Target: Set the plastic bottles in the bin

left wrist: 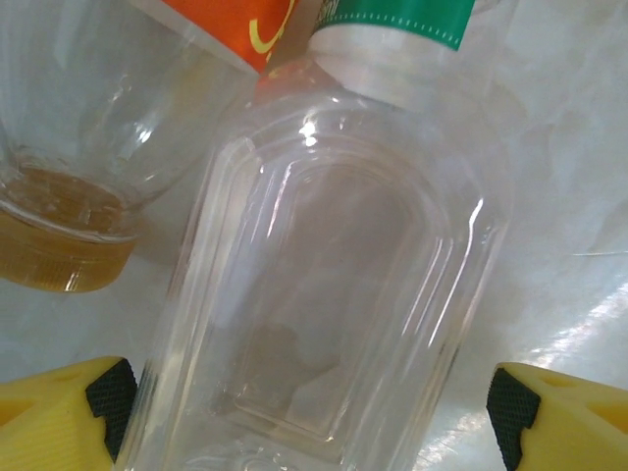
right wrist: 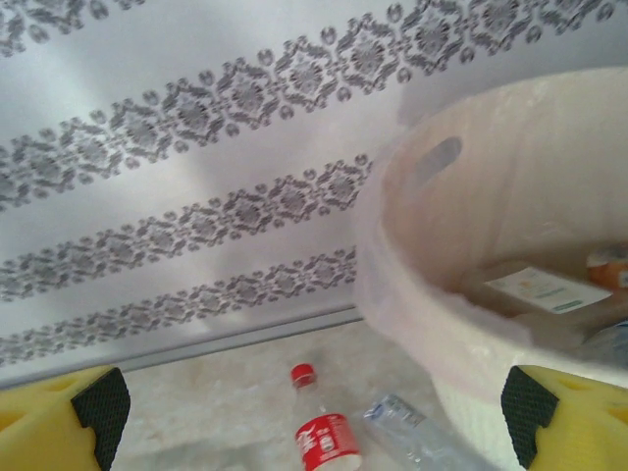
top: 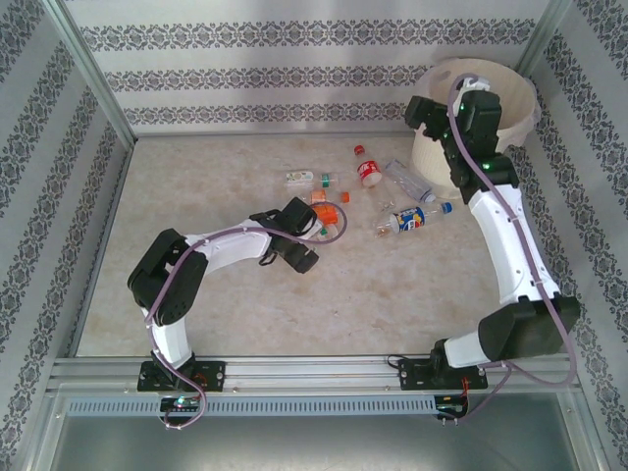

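The plastic bottles [top: 368, 172] are lying loose in the middle of the table [top: 392, 294]. A red-labelled bottle [top: 369, 173] and a blue-labelled bottle [top: 414, 218] are lying nearer the bin [top: 430, 155], which is standing in the far right corner against the patterned wall [top: 294, 59]. At least 1 white-labelled bottle [right wrist: 535, 289] is already lying inside the bin.

The left gripper [left wrist: 309, 402] is reaching into the left part of the cluster. Its 2 yellow fingers [left wrist: 545, 417] are standing apart on either side of a clear ribbed bottle [left wrist: 334, 275], not yet clamping it. An orange label [left wrist: 231, 25] and a green label [left wrist: 402, 20] are showing just beyond that bottle, and a bottle holding some amber liquid [left wrist: 69, 235] is lying beside it.

The right gripper [right wrist: 314, 407] is hanging at the bin's rim, its jaws spread wide with nothing between them.
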Available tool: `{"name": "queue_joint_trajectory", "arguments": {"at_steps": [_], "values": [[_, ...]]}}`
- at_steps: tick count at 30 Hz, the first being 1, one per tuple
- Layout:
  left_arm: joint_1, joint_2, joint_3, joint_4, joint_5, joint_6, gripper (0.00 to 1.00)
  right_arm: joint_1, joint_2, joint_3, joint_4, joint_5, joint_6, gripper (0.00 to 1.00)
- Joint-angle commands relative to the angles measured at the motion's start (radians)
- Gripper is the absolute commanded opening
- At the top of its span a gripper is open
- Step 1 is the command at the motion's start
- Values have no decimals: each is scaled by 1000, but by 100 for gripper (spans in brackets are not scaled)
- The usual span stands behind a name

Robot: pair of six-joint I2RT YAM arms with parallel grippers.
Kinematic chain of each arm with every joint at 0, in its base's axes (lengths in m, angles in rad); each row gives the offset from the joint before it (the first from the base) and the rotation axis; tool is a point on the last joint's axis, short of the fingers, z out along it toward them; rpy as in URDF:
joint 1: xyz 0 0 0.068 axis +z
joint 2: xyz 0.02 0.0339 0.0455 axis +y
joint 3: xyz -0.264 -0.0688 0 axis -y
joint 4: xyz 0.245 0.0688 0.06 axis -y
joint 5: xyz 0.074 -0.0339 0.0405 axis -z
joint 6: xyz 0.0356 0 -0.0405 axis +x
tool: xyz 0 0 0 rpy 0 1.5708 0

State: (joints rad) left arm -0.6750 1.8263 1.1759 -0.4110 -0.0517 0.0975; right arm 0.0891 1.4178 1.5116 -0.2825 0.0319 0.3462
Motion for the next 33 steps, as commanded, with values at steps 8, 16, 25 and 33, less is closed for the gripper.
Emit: {"name": "queue_joint_trajectory", "arguments": {"at_steps": [8, 16, 25, 33], "values": [[-59, 3, -97, 74, -86, -56, 82, 112, -187, -288, 123, -16, 67, 98], [-60, -26, -144, 154, -121, -120, 61, 142, -259, -438, 173, -39, 96, 98], [-57, -81, -149, 176, -81, -176, 48, 196, -270, -500, 211, -81, 127, 98], [-39, -221, -164, 273, -36, -275, 40, 210, -242, -498, 248, -141, 208, 98]]}}
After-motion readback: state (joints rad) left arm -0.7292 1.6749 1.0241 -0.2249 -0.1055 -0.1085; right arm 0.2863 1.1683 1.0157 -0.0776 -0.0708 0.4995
